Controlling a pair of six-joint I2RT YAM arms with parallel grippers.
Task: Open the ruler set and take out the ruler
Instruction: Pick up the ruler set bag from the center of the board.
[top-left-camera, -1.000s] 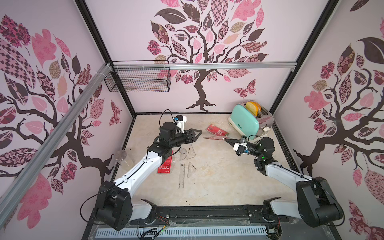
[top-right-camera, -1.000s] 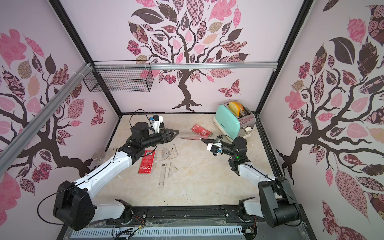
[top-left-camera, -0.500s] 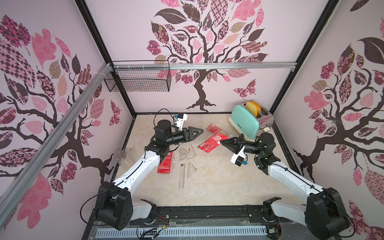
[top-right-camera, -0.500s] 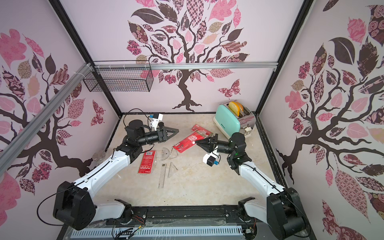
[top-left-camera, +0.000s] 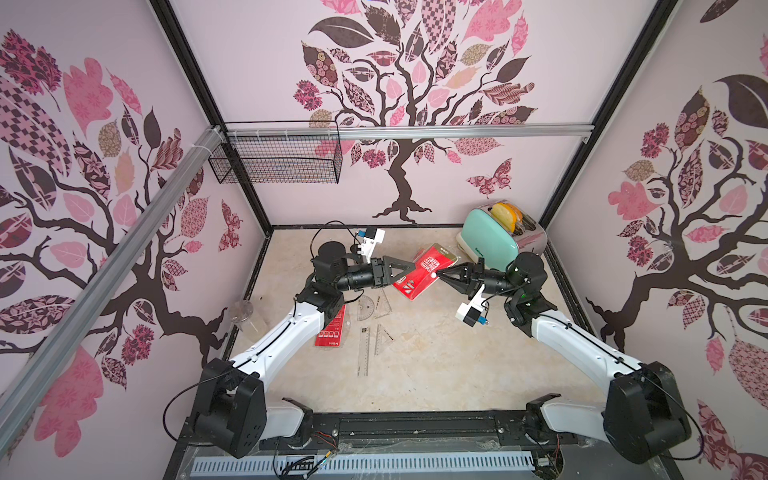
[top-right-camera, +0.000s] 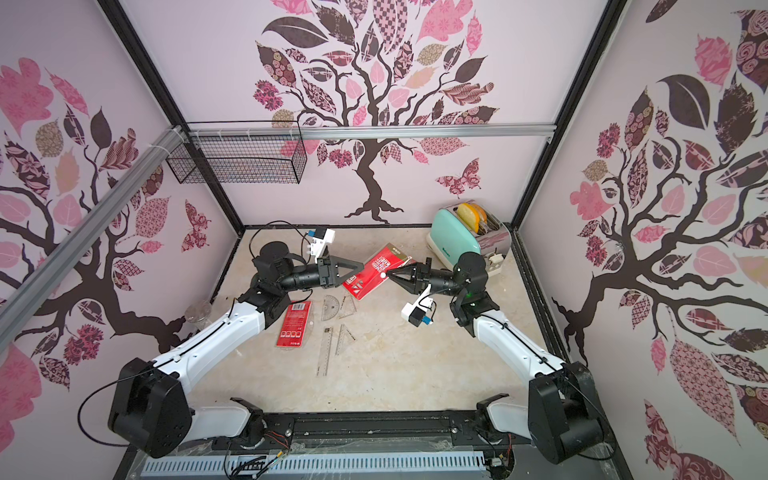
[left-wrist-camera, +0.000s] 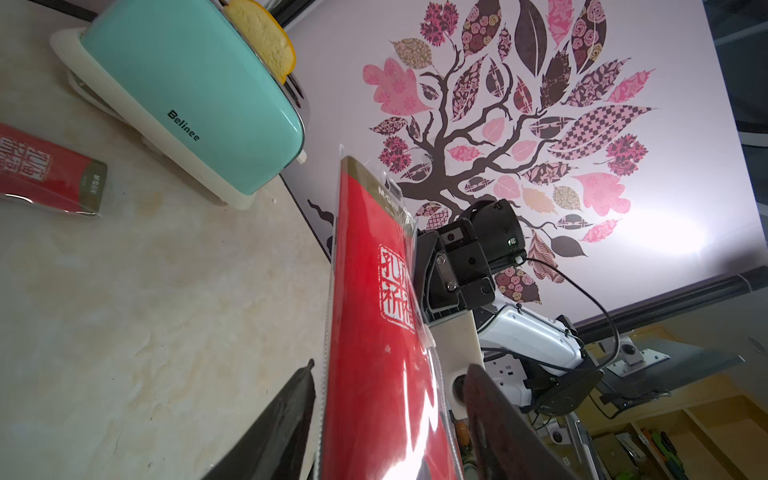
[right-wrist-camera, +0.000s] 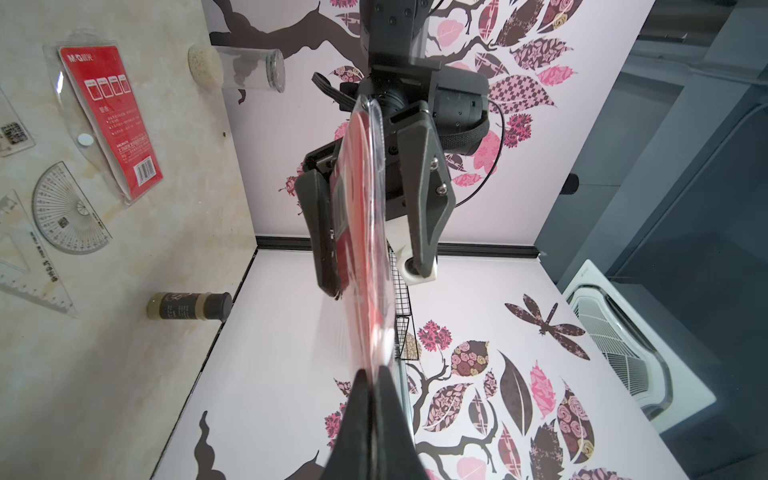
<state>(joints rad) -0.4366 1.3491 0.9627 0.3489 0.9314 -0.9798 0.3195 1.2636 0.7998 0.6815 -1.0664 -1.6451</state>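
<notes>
The ruler set (top-left-camera: 426, 272), a red pack in clear plastic, hangs in the air over the far part of the table (top-left-camera: 436, 374), about 12 o'clock from its middle in both top views. The right gripper (top-left-camera: 441, 275) is closed tight on its 3 o'clock edge, beside a small white snap. The left gripper (top-left-camera: 409, 269) reaches in from 9 o'clock with jaws about half open, 1 on each face of the pack. The left wrist view shows a gap on both sides, so it holds nothing.

I judge the opening step is only prepared: the pack is lifted and presented, not opened. The next move needs the left jaws to close on the pack and hold it, then the right gripper to open and let go.

The red card hides the inside, so I cannot tell if a ruler is there. In the right wrist view 1 left jaw is very near the plastic; touching or not is unclear. A second red pack (top-left-camera: 332, 328) lies at 9 o'clock and a loose ruler (top-left-camera: 364, 351) at 8 o'clock.
</notes>
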